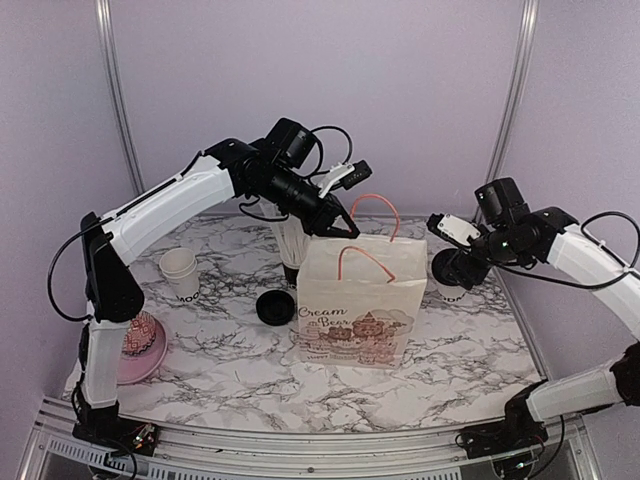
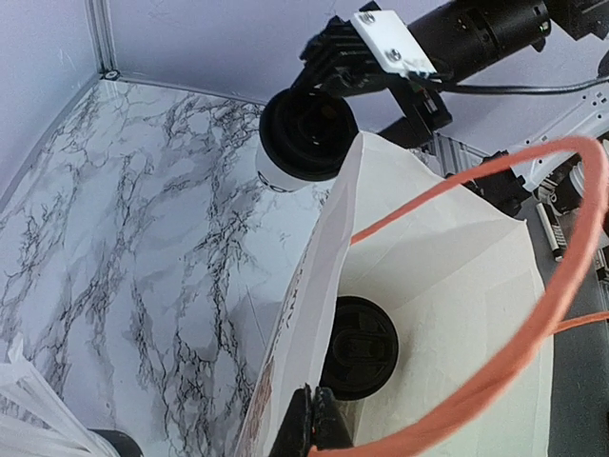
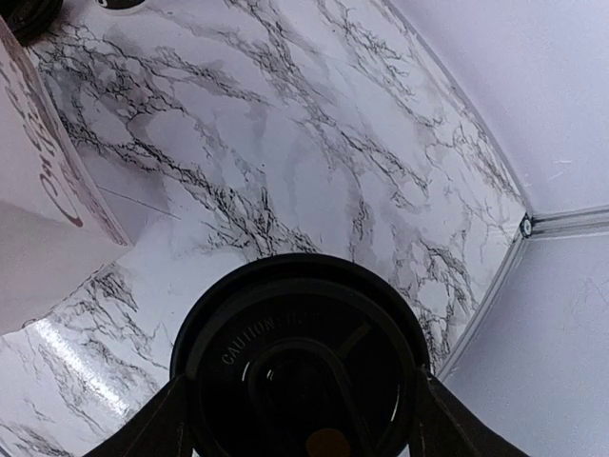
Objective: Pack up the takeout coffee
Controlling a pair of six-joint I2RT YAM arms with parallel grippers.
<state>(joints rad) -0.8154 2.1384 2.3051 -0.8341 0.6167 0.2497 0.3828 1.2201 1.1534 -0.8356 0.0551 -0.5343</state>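
**One coffee sits in the bag; the other is in the right claw (image 1: 452, 268).**
At the centre of the overhead frame the left claw (image 1: 335, 226) is clenched on the top rim of the paper bag (image 1: 352, 305). In the lower centre of the left wrist view, the first lidded cup (image 2: 359, 347) sits inside the bag. At the right of the overhead frame, just beside the bag, the right claw grasps the second lidded cup (image 3: 300, 352) by its sides. A loose black lid (image 1: 273, 307) lies on the table (image 1: 470, 380) left of the bag.

- Bright, even light; a soft shadow beside the bag (image 1: 350, 290) on the table (image 1: 230, 350).
- White glare on the table in the right wrist view.
- Coffee cup (image 3: 304, 362) close up, slightly blurred.
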